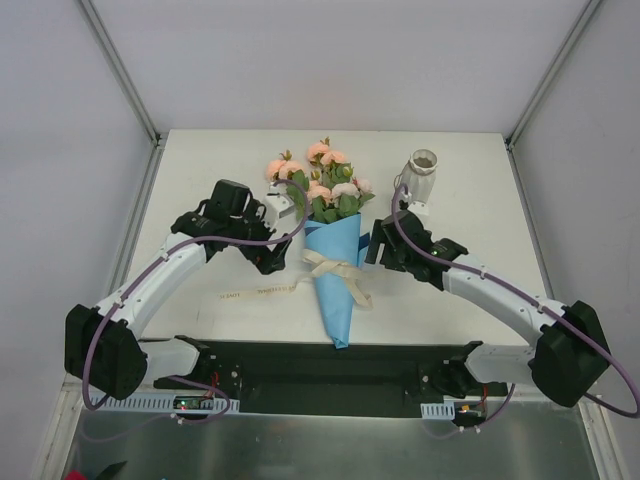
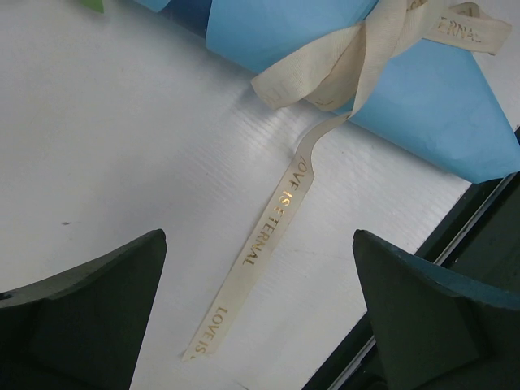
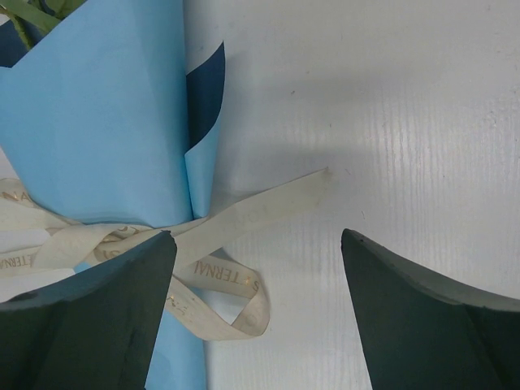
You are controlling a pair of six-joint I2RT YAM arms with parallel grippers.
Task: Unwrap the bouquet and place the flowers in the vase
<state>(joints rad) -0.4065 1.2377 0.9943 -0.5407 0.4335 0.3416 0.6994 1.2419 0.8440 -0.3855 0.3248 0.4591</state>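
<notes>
The bouquet (image 1: 335, 270) lies in mid-table, its blue paper cone pointing toward the near edge. The flowers (image 1: 325, 180), peach and pink roses with green leaves, stick out at the far end. A cream ribbon (image 1: 335, 268) is tied in a bow round the cone, and one printed tail (image 2: 268, 236) trails to the left. My left gripper (image 2: 258, 237) hovers open over that tail, left of the cone. My right gripper (image 3: 258, 236) hangs open right of the cone (image 3: 97, 122), above another ribbon tail (image 3: 268, 203). The white ribbed vase (image 1: 422, 175) stands at the back right.
The black base rail (image 1: 330, 360) of the arms runs along the table's near edge, just past the cone's tip. Grey enclosure walls with metal posts (image 1: 130, 90) surround the white table (image 1: 200, 170).
</notes>
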